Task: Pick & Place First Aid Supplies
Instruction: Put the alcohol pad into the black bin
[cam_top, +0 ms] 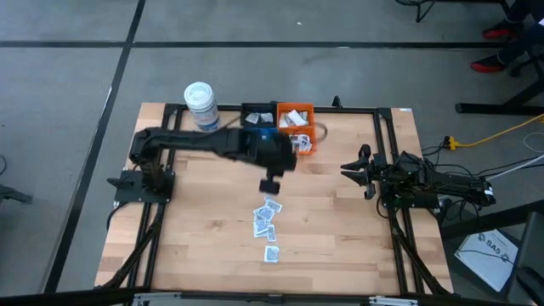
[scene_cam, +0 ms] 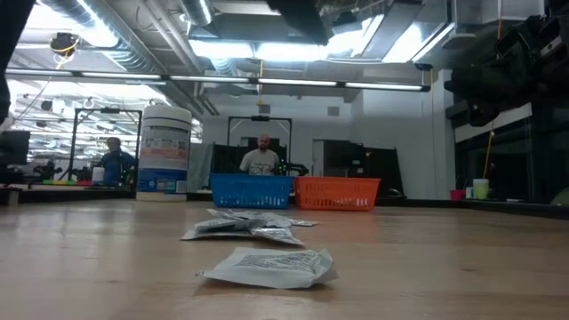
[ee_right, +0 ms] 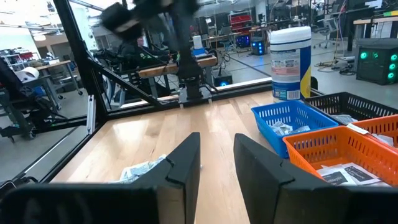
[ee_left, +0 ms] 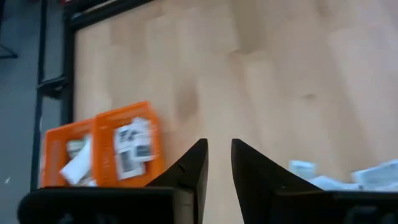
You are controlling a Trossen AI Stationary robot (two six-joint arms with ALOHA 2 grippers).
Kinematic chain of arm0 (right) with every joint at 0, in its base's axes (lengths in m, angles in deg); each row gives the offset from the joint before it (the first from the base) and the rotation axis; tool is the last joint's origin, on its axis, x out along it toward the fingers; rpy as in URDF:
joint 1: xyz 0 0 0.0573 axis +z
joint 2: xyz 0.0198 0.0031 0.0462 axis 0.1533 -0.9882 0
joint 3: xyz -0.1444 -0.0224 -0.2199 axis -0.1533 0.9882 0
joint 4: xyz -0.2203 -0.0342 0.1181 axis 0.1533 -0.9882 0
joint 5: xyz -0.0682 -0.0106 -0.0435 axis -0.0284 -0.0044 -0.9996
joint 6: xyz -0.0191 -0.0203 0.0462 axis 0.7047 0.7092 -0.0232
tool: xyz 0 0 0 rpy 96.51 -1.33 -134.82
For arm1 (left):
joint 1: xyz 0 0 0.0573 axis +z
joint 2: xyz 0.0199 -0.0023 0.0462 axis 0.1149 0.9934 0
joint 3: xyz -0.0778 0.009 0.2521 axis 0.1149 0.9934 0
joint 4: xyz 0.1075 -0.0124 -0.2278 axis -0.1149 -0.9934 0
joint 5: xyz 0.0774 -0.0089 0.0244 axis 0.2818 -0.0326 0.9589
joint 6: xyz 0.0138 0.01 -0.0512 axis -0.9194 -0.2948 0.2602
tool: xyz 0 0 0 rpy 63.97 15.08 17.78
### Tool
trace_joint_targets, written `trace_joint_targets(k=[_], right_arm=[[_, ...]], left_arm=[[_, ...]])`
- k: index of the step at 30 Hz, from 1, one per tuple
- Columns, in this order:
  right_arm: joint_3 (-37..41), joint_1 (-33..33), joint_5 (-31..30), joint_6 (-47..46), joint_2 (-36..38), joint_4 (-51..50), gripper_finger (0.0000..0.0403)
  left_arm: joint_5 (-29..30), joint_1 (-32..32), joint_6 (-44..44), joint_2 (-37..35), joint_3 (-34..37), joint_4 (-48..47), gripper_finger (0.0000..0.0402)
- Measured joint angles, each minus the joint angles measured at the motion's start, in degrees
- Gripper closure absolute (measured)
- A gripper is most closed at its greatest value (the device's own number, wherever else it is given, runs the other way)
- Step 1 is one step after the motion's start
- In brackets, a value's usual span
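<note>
Wooden worktop (cam_top: pixel 340 238) is carrying scattered sachets (cam_top: pixel 267 219); left gripper (cam_top: pixel 270 184) is hovering above, fingers (ee_left: pixel 189 171) narrowly parted, empty; right gripper (cam_top: pixel 357 168) is waiting aside, fingers (ee_right: pixel 183 163) parted.

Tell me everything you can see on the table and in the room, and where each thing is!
Sachets: several, white and grey with blue print, loose in a cluster at the middle of the table.
Blue bin: one, at the far edge of the table, sachets inside.
Orange bins: two, right beside the blue and black bins, holding white packets.
Black bin: one, behind the blue bin.
White tub: one, lidded, far edge, left of the bins.
Table: one, light wood.
People: three, in the room beyond.
Left gripper: dark, raised between bins and sachets, nothing between its fingers.
Right gripper: dark, waiting at the table's right side.
</note>
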Motion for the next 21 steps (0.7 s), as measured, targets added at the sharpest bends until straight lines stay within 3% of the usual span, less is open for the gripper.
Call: trace_joint_targets(k=[14, 21], right_arm=[[0.01, 0.01, 0.01, 0.01, 0.0, 0.0, 0.0303], [-0.01, -0.01, 0.0, 0.01, 0.01, 0.0, 0.0303]], left_arm=[[5.11, -17.54, 8.17, 0.0, 0.39, -3.84, 0.0354], [9.4, -24.33, 14.38, -1.29, 11.37, -4.58, 0.0355]])
